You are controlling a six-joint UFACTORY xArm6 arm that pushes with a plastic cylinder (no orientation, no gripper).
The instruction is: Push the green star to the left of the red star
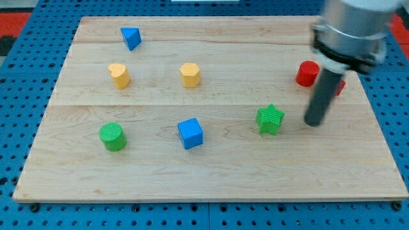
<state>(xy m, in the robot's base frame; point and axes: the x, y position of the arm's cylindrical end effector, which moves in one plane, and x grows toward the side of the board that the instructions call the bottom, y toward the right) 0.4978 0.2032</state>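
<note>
The green star (270,119) lies on the wooden board at the view's lower right of centre. My tip (313,122) is just to the right of it, a short gap apart. A red block (338,85), mostly hidden behind the rod, sits up and right of the tip; its shape cannot be made out. A red cylinder (307,73) stands above the tip, at the view's right.
A blue cube (190,133) sits left of the green star. A green cylinder (113,137) is at lower left. Two yellow blocks (119,75) (190,75) sit in the upper middle. A blue triangular block (131,38) is at the top left. The board's right edge (383,128) is near.
</note>
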